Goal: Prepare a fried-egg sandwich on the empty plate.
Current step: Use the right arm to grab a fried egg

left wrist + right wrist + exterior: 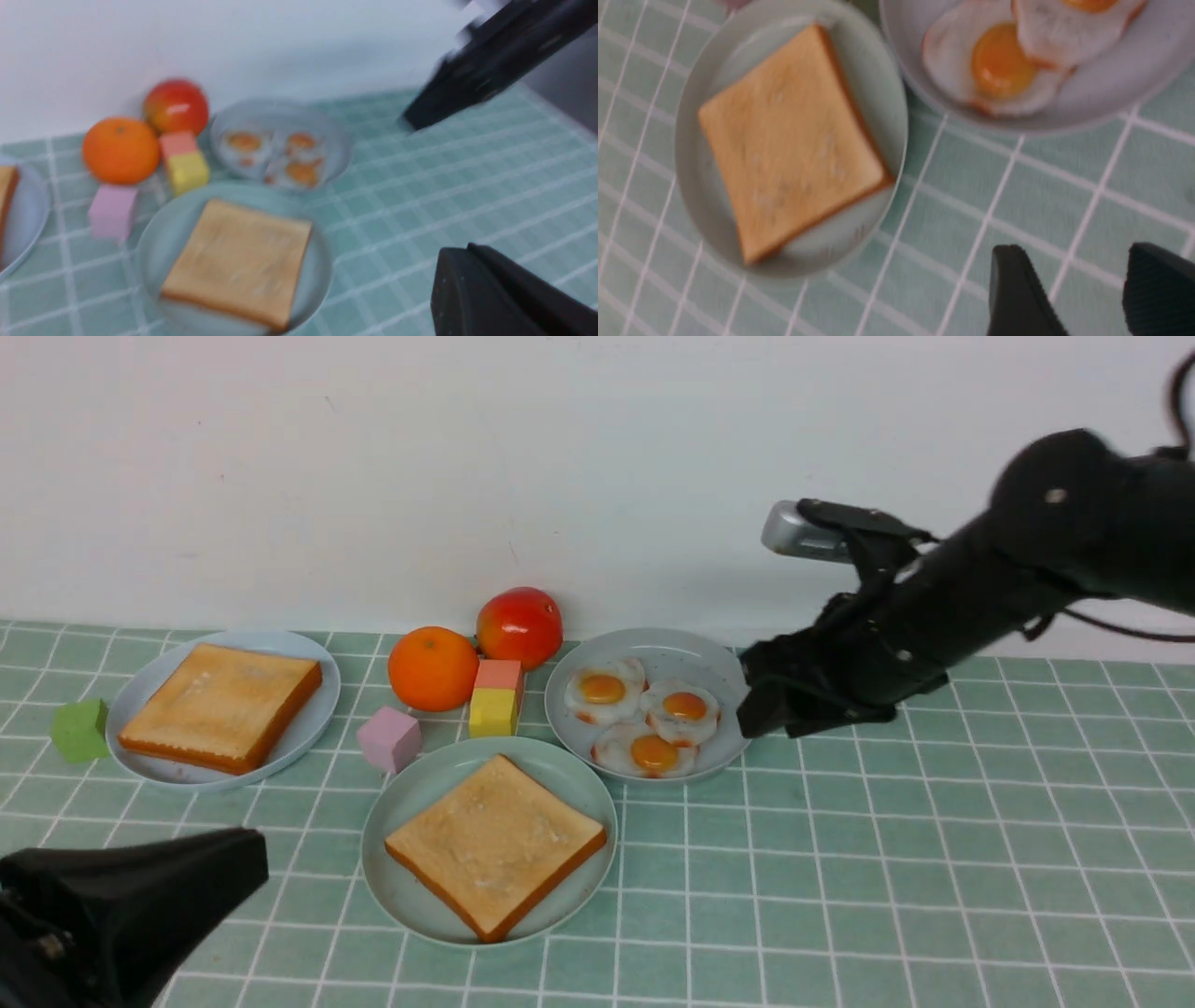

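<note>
Mint-green plate (378, 859): round, low-rimmed, at the lower centre-left of the front view; bears one toast slice (495, 845), golden, darker-crusted, turned cornerwise.
Pale-blue plate (327, 709): upper left; carries toast (219, 705) with browned crusts, whether one slice or more I cannot tell.
Grey-blue plate (686, 653): upper centre, three fried eggs (655, 754), yolks up, two of them touching.
Fruit: orange (433, 668) and red tomato (520, 627), side by side, upper centre-left.
Blocks: green (80, 731) at far left, beside the pale-blue plate; pink (390, 739), yellow (494, 712) and coral (499, 676) between the two toast plates and the eggs.
Right pincer (1078, 284): black, jaws partly open, nothing between them; in the front view it hangs upper right of centre, just beside the egg plate.
Left pincer: black, narrow, fully closed; its arm (140, 905) fills the lower left corner.
Table (934, 859): green, white-gridded, pale wall (597, 457) behind.
</note>
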